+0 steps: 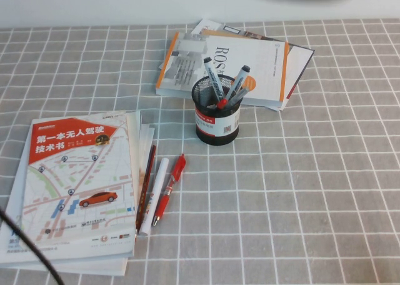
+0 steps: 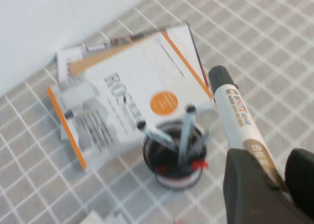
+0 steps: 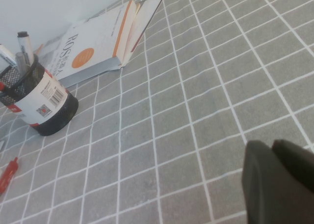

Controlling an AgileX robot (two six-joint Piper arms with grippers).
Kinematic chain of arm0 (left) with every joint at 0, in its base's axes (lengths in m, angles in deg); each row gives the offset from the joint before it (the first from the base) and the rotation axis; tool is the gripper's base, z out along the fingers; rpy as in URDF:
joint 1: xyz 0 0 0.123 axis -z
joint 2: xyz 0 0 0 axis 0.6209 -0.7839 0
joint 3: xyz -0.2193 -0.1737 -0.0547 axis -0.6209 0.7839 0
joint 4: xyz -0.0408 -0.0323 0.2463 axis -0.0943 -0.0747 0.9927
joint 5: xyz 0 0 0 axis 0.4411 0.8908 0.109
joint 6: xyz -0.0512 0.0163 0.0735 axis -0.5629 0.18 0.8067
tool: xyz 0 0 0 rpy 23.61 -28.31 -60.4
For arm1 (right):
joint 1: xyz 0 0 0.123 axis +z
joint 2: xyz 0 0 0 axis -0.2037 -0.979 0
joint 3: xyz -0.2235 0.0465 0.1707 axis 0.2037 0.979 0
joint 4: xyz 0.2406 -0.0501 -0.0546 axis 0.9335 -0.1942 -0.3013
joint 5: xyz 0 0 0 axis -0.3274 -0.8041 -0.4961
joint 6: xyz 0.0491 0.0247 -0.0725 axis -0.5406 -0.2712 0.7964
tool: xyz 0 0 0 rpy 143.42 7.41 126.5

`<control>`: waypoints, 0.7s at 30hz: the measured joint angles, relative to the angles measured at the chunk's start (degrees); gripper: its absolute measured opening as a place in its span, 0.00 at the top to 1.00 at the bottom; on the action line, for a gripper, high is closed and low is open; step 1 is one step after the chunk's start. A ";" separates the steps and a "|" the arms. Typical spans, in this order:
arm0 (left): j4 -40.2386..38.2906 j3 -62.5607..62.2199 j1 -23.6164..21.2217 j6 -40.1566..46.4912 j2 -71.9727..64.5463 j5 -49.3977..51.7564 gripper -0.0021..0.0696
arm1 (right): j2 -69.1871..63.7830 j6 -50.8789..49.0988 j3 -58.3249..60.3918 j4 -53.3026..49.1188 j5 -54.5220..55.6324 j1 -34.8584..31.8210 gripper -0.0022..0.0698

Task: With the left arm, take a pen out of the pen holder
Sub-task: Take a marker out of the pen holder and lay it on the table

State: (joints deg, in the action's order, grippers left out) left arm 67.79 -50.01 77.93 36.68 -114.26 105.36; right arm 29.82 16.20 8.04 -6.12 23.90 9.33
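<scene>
Grey checked cloth [image 1: 325, 222] covered the table. Nearest the robot, an orange-and-white book with a map cover [image 1: 75, 179] was laid flat on the left. A red gel pen [image 1: 169, 188] and a slim white pen [image 1: 154, 194] were lined up just beside it, probably set there to be out of the working path. The right gripper [image 3: 282, 180] was parked low over bare cloth, well apart from the work; whether it was clenched could not be told. Further back, the black mesh pen holder [image 1: 217, 125] stood upright, with two dark-capped markers [image 1: 236, 84] leaned against its rim. Above it, the left gripper [image 2: 274, 172] was clenched on a white marker pen with a black cap [image 2: 235, 111]. The pen was grasped around the barrel so that its capped end projected clear of the holder, and the extraction was judged essentially done. Farthest away, a stack of white-and-orange books [image 1: 250, 60] was laid flat near the wall.
</scene>
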 joint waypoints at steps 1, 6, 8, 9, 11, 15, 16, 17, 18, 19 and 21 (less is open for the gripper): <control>1.80 2.12 1.50 -0.28 0.90 0.00 0.80 | 0.00 0.00 0.00 0.00 0.00 0.00 0.99; 7.86 15.14 7.57 -2.74 5.18 0.00 0.80 | 0.00 0.00 0.00 0.00 0.00 0.00 0.99; 8.52 20.81 9.09 -4.58 7.54 0.00 0.80 | 0.00 0.00 0.00 0.00 0.00 0.00 0.99; 8.66 23.45 9.46 -5.46 8.65 0.00 0.80 | 0.00 0.00 0.00 0.00 0.00 0.00 0.99; 8.66 28.31 10.21 -8.28 11.69 0.00 0.80 | 0.00 0.00 0.00 0.00 0.00 0.00 0.99; 9.46 36.55 11.22 -14.22 17.12 -0.77 0.80 | 0.00 0.00 0.00 0.00 0.00 0.00 0.99; 9.76 39.02 11.71 -15.81 18.23 -2.23 0.80 | 0.00 0.00 0.00 0.00 0.00 0.00 0.99; 9.99 41.52 12.00 -17.44 19.10 -4.59 0.80 | 0.00 0.00 0.00 0.00 0.00 0.00 0.99; 10.26 44.01 12.13 -18.77 19.60 -7.40 0.80 | 0.00 0.00 0.00 0.00 0.00 0.00 0.99; 10.54 46.43 12.38 -20.40 20.00 -10.39 0.80 | 0.00 0.00 0.00 0.00 0.00 0.00 0.99; 12.38 50.83 12.89 -24.10 20.29 -15.91 0.80 | 0.00 0.00 0.00 0.00 0.00 0.00 0.99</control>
State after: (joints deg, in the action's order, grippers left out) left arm 80.17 0.81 90.82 12.58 -93.97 89.45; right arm 29.82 16.20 8.04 -6.12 23.90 9.33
